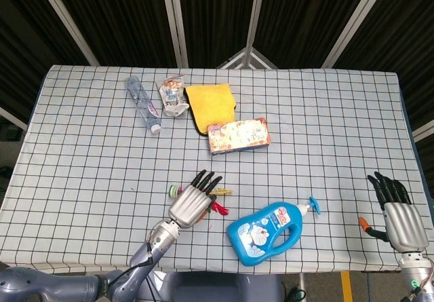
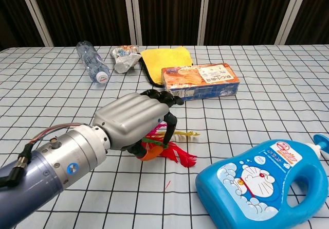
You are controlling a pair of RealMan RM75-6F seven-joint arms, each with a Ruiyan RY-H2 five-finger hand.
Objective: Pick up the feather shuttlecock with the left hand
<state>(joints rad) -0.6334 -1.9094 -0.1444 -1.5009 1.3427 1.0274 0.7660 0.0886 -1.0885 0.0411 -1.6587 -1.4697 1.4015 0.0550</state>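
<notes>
The feather shuttlecock [image 2: 174, 150], with red, yellow, pink and green feathers and a white and green base, lies on the checked tablecloth near the front. Its red feathers [image 1: 219, 208] stick out to the right of my left hand [image 1: 192, 203]. In the chest view the left hand [image 2: 134, 120] is cupped over the shuttlecock's base, dark fingers curled down onto the feathers. Whether the thumb grips the base I cannot tell. My right hand [image 1: 396, 209] rests at the table's front right corner, fingers spread and holding nothing.
A blue detergent bottle [image 1: 271, 232] lies just right of the shuttlecock. Behind are a snack box [image 1: 239, 136], a yellow cloth [image 1: 211, 104], a crumpled wrapper [image 1: 171, 96] and a lying water bottle [image 1: 142, 104]. The table's front edge [image 1: 203, 269] is close.
</notes>
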